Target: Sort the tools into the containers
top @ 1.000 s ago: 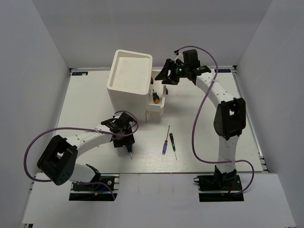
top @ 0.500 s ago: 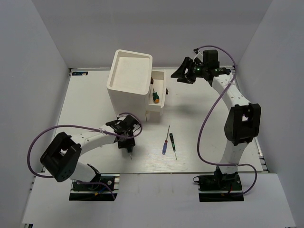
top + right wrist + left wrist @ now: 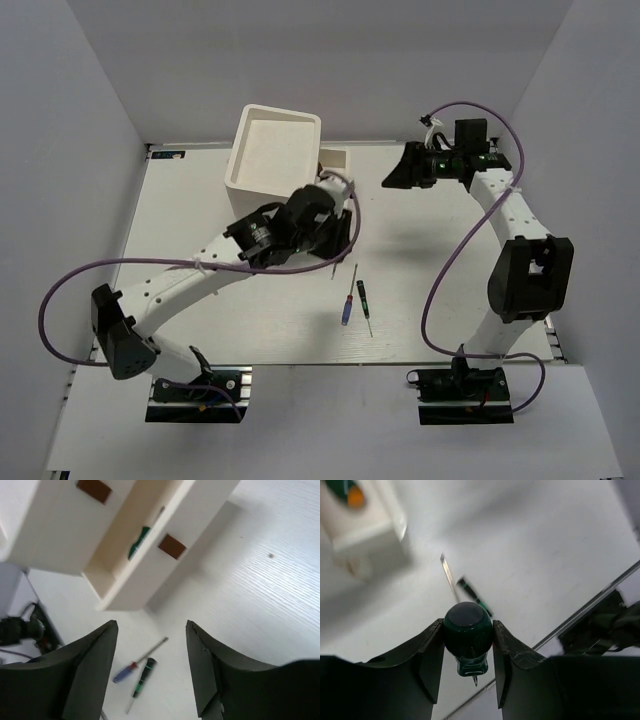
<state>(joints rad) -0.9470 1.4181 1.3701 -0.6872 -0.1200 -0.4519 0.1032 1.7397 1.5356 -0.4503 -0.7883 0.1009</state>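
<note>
My left gripper [image 3: 468, 625] is shut on a stubby green-handled screwdriver [image 3: 468, 639], tip pointing down, and hangs in the air just right of the white cabinet [image 3: 272, 160], over its open drawer [image 3: 362, 540]. A second green screwdriver [image 3: 138, 542] with an orange end lies in that drawer. Two thin screwdrivers lie side by side on the table, one blue-handled [image 3: 347, 303] and one black-handled [image 3: 364, 303]. At the back right my right gripper [image 3: 397, 177] is open and empty, away from the cabinet. From above, my left gripper [image 3: 336, 236] hides most of the open drawer.
The cabinet has a recessed top and brown knobs [image 3: 172, 546] on its drawer fronts. The open drawer [image 3: 337, 158] juts out behind the left arm. White walls close in the table [image 3: 190, 230] on three sides. Purple cables loop beside both arms.
My left arm has risen off the table with the green screwdriver and swung up to the cabinet's open drawer. The right arm has drawn back to the right and its jaws stand about as wide as before.
</note>
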